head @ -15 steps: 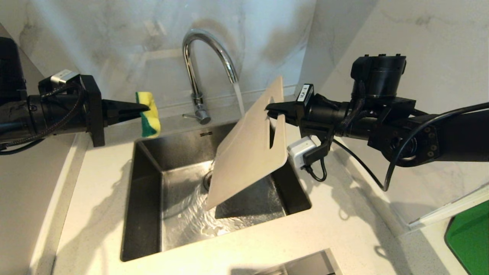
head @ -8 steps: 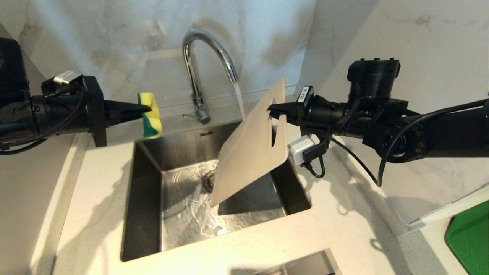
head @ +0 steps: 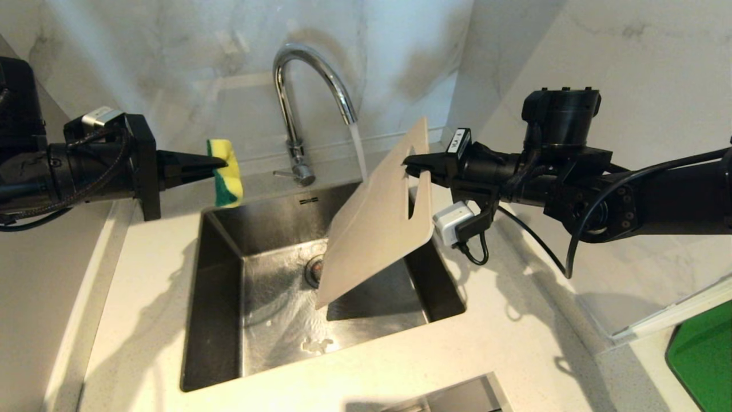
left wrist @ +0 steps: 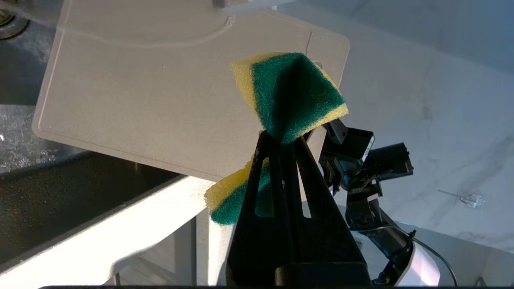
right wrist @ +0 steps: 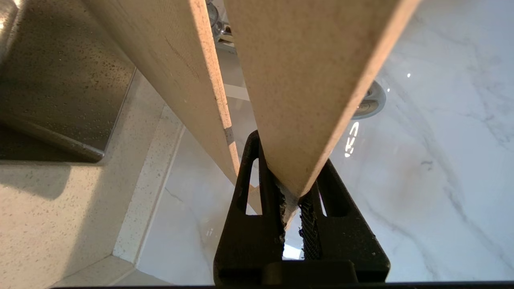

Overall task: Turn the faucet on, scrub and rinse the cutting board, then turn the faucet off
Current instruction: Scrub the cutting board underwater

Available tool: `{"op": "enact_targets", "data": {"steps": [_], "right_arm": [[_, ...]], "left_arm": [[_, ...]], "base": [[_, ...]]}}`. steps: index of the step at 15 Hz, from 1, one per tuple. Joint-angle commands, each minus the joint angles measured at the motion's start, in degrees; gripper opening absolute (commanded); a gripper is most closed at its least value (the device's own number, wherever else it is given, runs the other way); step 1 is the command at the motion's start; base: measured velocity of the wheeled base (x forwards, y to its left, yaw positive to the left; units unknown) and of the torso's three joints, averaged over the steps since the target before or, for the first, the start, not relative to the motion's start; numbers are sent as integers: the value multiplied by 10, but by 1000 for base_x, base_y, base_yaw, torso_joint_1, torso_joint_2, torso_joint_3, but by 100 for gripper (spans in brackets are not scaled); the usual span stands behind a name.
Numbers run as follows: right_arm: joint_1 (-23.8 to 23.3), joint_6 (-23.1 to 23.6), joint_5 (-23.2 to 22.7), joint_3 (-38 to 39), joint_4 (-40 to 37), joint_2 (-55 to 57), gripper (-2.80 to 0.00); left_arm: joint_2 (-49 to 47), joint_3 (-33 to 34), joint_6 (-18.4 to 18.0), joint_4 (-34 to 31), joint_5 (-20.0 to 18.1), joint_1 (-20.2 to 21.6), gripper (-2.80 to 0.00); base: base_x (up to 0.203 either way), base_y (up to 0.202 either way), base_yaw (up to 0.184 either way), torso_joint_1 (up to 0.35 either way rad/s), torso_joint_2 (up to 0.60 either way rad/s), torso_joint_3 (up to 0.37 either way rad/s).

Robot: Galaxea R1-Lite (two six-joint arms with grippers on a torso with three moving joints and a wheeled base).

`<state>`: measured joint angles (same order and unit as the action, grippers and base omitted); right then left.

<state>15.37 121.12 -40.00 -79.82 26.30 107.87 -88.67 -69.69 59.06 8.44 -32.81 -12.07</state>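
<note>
right tool [head: 407,166] on cutting board [head: 374,223] over steel sink [head: 220,297], marble walls [head: 171,68]

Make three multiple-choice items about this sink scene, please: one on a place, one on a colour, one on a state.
1. Where is the board?
A. flat on the counter
B. tilted over the sink, in the right gripper
C. leaning on the wall

2. What colours has the sponge?
A. green and yellow
B. blue and white
C. all pink

3. What is the state of the faucet?
A. off and dry
B. running
C. hidden by the board

Key:
1 B: the right gripper pinches the strip beside the handle slot, and the board's low end hangs over the basin.
2 A: the left wrist view shows a green scrub face on yellow foam, clamped in the left gripper.
3 B: a stream falls from the spout and water ripples on the sink floor.
</note>
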Motion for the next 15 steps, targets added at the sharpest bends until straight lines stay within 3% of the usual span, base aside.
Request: {"op": "enact_targets", "data": {"steps": [1,8,15], "right_arm": [[0,8,-3,11,2,-10,-280],[14,1,0,101,1,-93,-280],[67,-12,5,107,1,-112,-280]], "left_arm": [[0,-4,4,-1,-1,-1,-280],[3,-5,21,-12,-1,-14,-280],[1,-26,25,-34,0,-39,-280]], "base": [[0,0,0,0,0,0],[0,0,0,0,0,0],[0,0,0,0,0,0]]}}
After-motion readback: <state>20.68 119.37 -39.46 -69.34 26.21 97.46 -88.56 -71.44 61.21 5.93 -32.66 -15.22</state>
